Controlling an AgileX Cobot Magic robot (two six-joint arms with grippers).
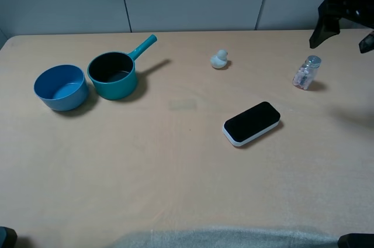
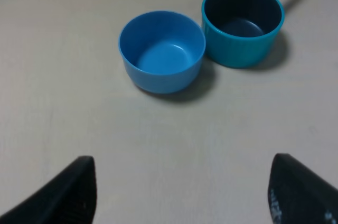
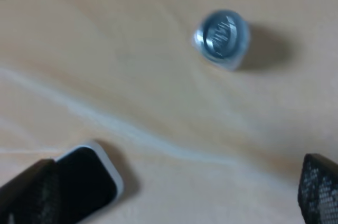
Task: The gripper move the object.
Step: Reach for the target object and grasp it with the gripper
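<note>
Right wrist view: hovering with gripper [image 3: 174,197] spread wide and empty and jar [image 3: 222,36] standing upright on table [image 3: 132,76], clear of phone [image 3: 87,182], so probably best centring over it and lowering slowly, avoiding tipping

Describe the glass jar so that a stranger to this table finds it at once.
On the tan table, look to the right side of the high view, beyond the black device with a white rim. The jar stands upright there. Unlike the white duck figurine to its left, it is clear glass with a silver cap and pale pinkish bits inside.
</note>
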